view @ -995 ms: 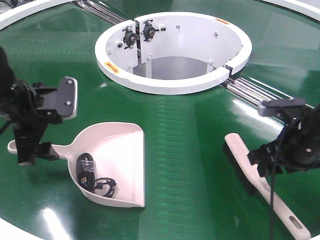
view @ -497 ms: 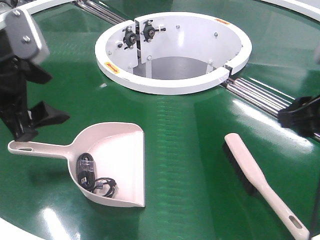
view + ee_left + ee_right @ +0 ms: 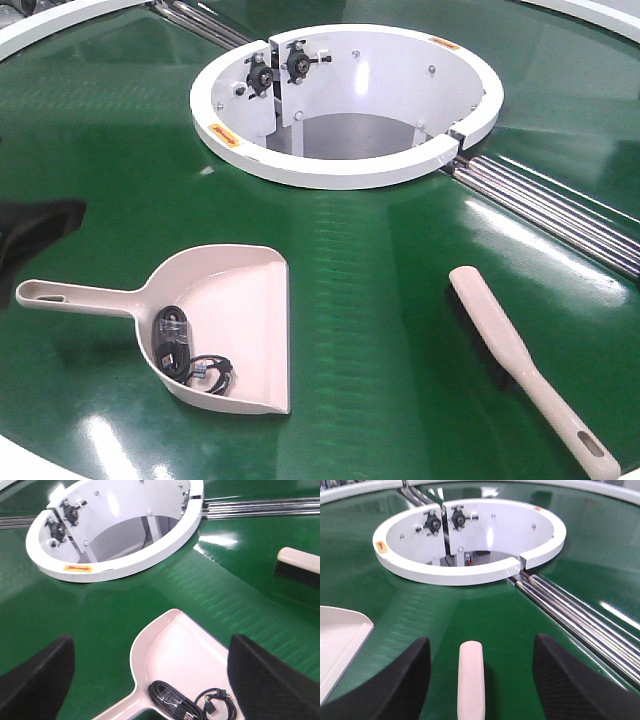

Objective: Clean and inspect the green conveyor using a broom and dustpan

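Note:
The green conveyor (image 3: 370, 300) fills every view. The dustpan (image 3: 235, 300) lies flat on it at the front left, handle pointing left, with black coiled cables (image 3: 185, 350) inside. The broom (image 3: 505, 345) lies at the front right, bristles down, handle toward the near edge. My left gripper (image 3: 152, 680) hangs open above the dustpan (image 3: 185, 650), its black fingers (image 3: 35, 680) wide apart and holding nothing. My right gripper (image 3: 480, 680) is open above the broom (image 3: 471, 680), which lies untouched between the fingers (image 3: 570, 680). In the front view only a dark blur (image 3: 30, 228) shows at the left edge.
A white ring-shaped housing (image 3: 345, 100) with an open centre rises from the belt at the back middle. Metal rollers (image 3: 560, 215) run from it toward the right edge. The belt's white rim (image 3: 40, 30) curves along the far left.
Both arms have lifted and pulled back, the left from the dustpan handle and the right from the broom. Dustpan and broom lie where they were.

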